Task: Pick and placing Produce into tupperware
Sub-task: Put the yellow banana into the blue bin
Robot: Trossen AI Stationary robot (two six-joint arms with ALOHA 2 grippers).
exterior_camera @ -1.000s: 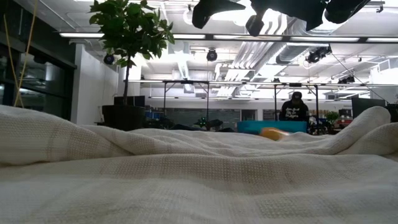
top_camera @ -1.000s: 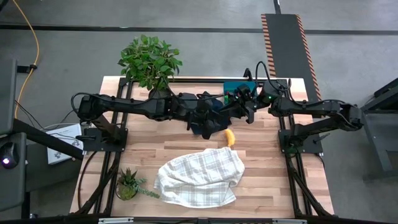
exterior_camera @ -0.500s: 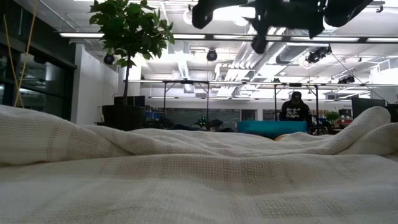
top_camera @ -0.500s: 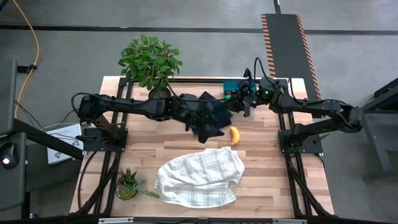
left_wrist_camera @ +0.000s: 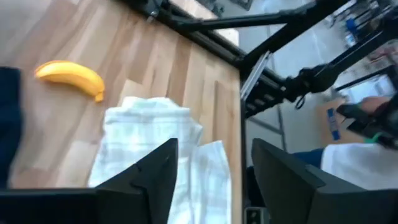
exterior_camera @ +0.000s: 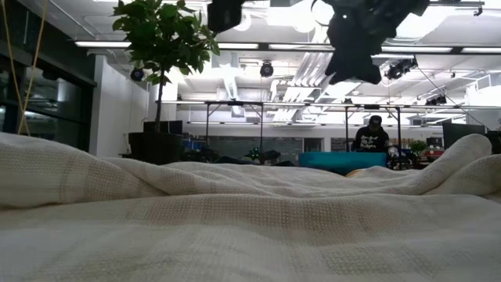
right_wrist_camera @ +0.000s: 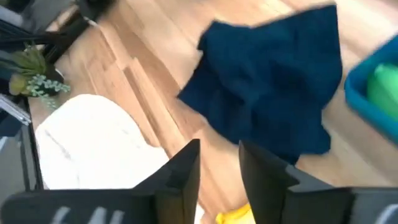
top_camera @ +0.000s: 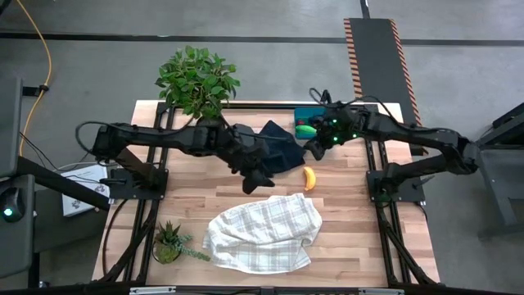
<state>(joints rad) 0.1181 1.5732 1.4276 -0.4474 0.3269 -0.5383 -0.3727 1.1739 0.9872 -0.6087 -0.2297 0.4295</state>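
The yellow banana (top_camera: 308, 178) lies on its side on the bare wood, between the navy cloth (top_camera: 278, 141) and the white checked cloth (top_camera: 264, 232). The teal tupperware (top_camera: 311, 113) stands at the far edge with a bright green piece (top_camera: 306, 129) lying inside. My right gripper (top_camera: 313, 152) hangs tipped downward between the box and the banana, its fingers (right_wrist_camera: 180, 177) a little apart with nothing between them. My left gripper (top_camera: 260, 182) hovers to the left of the banana, above the near edge of the navy cloth, open and empty (left_wrist_camera: 214, 149).
A big leafy potted plant (top_camera: 196, 78) stands at the far left. A small potted plant (top_camera: 168, 242) sits at the near left corner. The white cloth fills the low view's foreground (exterior_camera: 235, 219). A person (exterior_camera: 373, 135) sits in the room behind.
My left gripper has drawn back toward the table's left and near edges, away from the banana. My right gripper has tipped steeply downward and come down and a little to the right from over the navy cloth. In the low view the banana has sunk almost out of sight behind the white cloth.
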